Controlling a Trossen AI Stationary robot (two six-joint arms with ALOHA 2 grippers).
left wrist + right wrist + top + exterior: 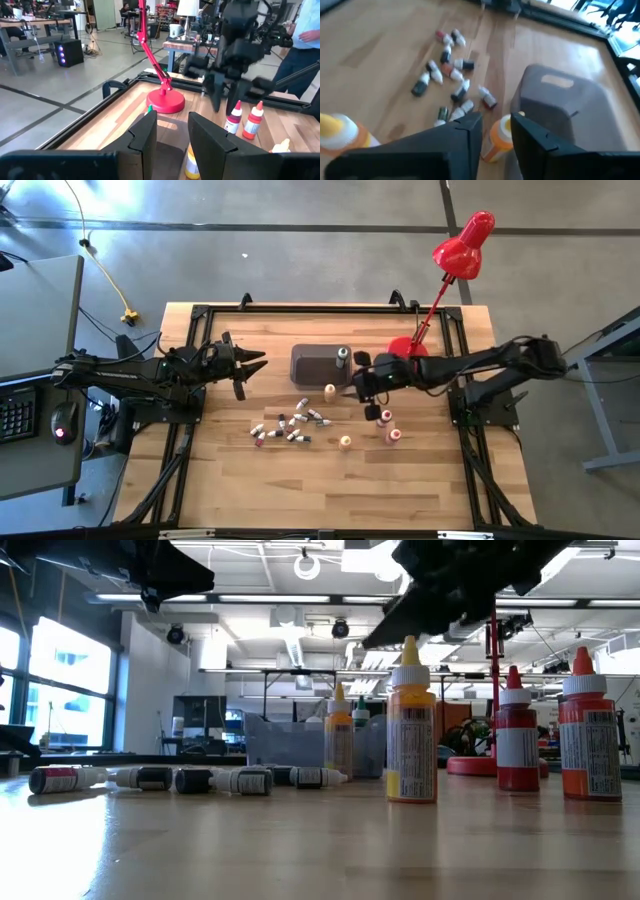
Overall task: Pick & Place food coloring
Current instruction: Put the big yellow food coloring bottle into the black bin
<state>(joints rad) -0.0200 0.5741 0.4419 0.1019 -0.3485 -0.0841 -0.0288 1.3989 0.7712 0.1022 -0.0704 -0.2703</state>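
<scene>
Our right hand (368,393) hovers above the bench (420,480), fingers parted and grasping nothing, lining up over a yellow-capped bottle (498,139). Our left hand (243,368) waits beside the bin (318,364), also empty and parted.

Bright overhead light — right wrist view blurred.

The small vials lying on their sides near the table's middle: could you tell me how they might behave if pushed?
The small vials look round-bodied, so they would probably roll. They seem light, and being clustered, one would likely knock its neighbours.
</scene>
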